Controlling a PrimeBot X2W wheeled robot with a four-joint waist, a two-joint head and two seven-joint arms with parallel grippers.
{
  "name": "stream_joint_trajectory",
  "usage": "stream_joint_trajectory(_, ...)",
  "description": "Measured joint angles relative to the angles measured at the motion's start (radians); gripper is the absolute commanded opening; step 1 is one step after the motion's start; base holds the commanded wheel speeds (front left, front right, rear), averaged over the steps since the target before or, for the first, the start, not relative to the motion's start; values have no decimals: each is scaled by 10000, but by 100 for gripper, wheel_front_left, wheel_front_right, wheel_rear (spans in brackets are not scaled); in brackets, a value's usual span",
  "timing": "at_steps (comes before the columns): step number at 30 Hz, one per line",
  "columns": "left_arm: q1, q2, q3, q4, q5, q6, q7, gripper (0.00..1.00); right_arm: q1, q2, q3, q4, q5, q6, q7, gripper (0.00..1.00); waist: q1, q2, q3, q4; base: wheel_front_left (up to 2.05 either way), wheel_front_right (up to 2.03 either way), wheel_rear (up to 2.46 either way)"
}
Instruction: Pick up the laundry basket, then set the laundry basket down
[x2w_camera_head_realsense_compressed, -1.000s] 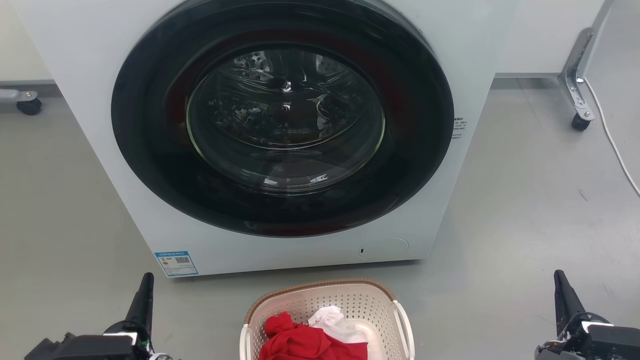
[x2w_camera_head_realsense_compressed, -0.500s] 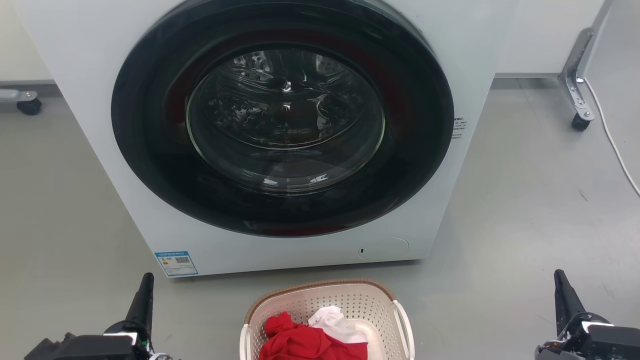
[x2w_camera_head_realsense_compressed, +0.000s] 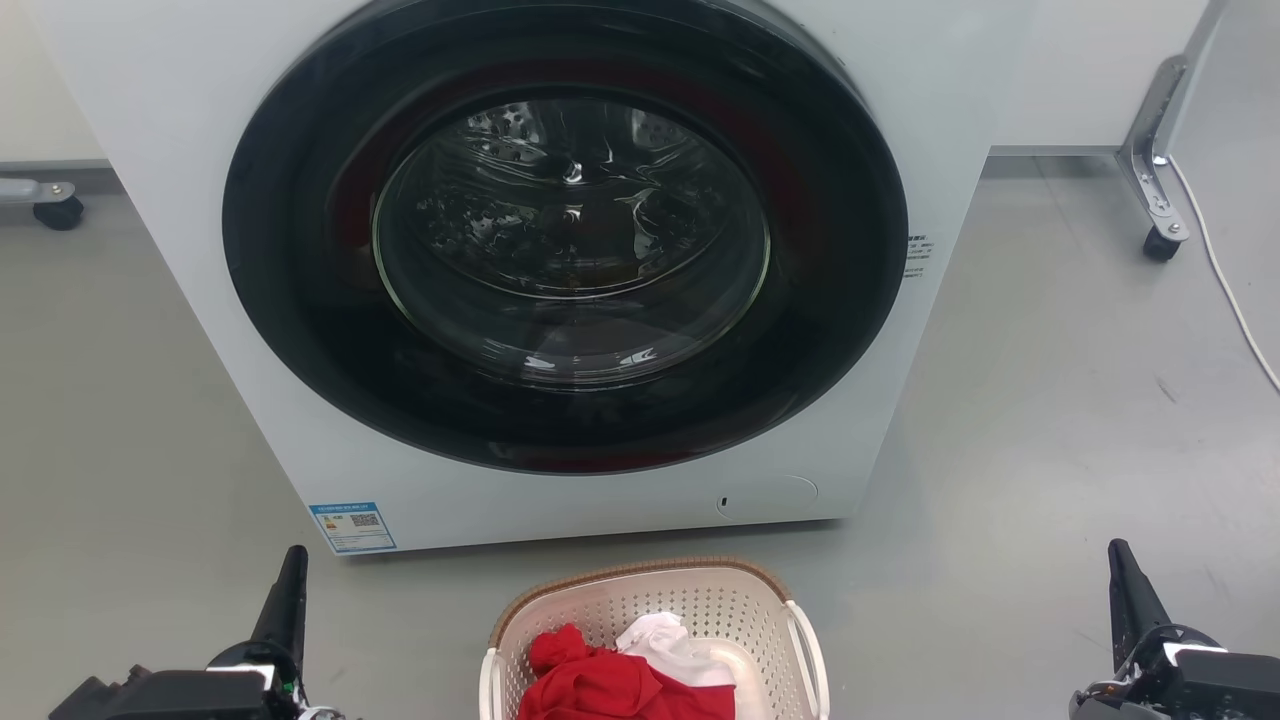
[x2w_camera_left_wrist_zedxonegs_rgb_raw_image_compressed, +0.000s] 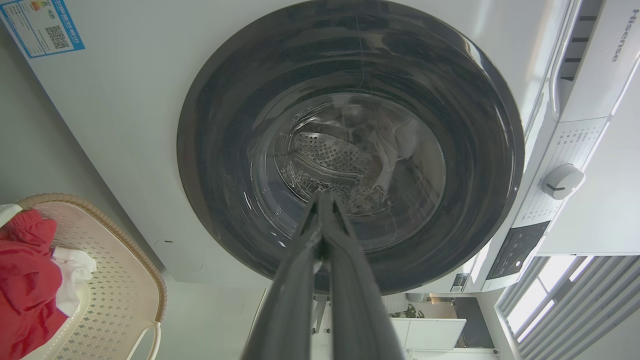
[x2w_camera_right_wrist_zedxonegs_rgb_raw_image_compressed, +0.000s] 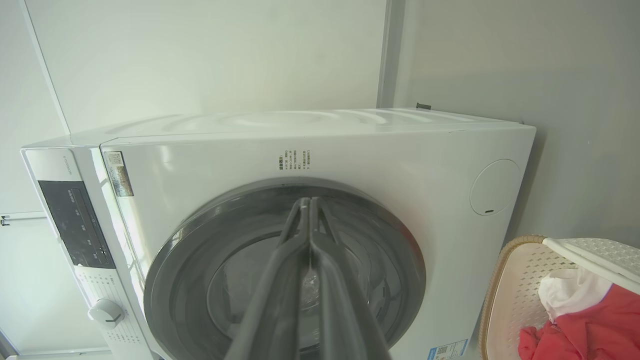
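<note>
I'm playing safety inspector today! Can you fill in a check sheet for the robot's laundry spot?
Surface: grey floor, smooth.
Job's things: laundry basket stands on the floor in front of the washing machine, not held.
Clutter: red cloth and white cloth lie inside the basket.
Claws: left claw and right claw are both shut and empty, one on each side of the basket and apart from it.
Cables: white cable lies on the floor at the right.
Surroundings: the machine's round door is closed; wheeled metal leg at the right.
</note>
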Motion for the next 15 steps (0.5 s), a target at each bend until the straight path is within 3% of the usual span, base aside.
stream_joint_trajectory(15,0,0,-2,2,-2,0,0,0,0,0,0,0,0,0,0,0,0,0,0,0,0,0,0)
